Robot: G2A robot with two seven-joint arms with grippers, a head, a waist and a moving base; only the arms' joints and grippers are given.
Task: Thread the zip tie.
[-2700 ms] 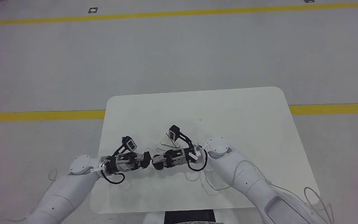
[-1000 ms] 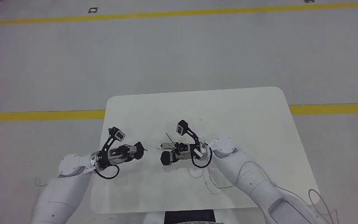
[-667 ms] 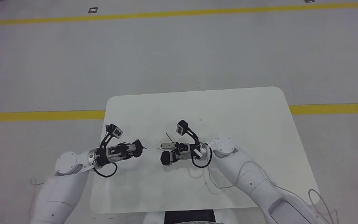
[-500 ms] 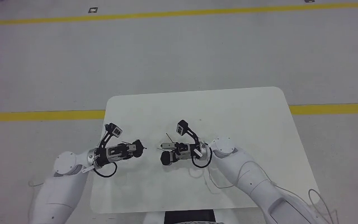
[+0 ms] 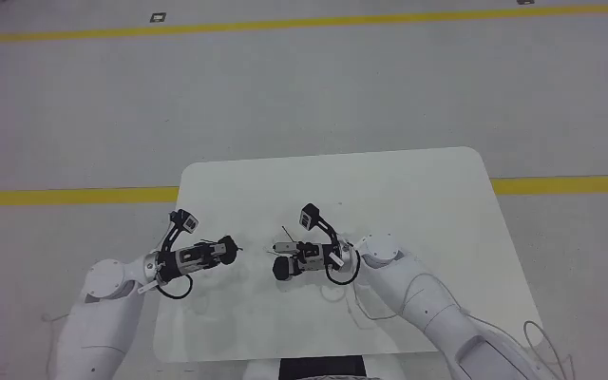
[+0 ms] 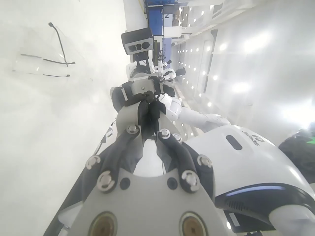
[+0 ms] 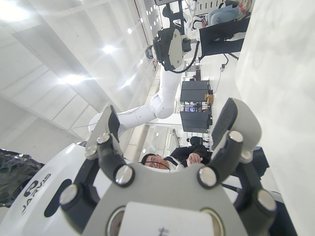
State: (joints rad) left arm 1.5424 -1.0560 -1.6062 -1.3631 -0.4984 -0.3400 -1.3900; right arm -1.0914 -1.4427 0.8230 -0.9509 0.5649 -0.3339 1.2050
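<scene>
My left gripper (image 5: 232, 250) hangs over the table's left part, shut, with a short dark zip tie tip (image 5: 238, 251) sticking out past its fingers. In the left wrist view its fingertips (image 6: 148, 105) are pressed together and point toward the right gripper (image 6: 141, 92). My right gripper (image 5: 277, 260) is a short gap to the right, facing the left one. Its jaws stand wide open in the right wrist view (image 7: 169, 116), with nothing between them. Loose black zip ties (image 6: 60, 42) lie on the table beside it, one of them as a thin line (image 5: 285, 234).
The white table (image 5: 399, 190) is bare to the right and at the back. The loose zip ties rest on a clear plastic sheet (image 6: 24, 60). Grey floor with yellow lines (image 5: 304, 21) lies beyond the table edges.
The two grippers, nearly touching 2.7 s ago, have parted. Over the last second the left gripper drew back to the left, still shut. The right gripper stayed where it was.
</scene>
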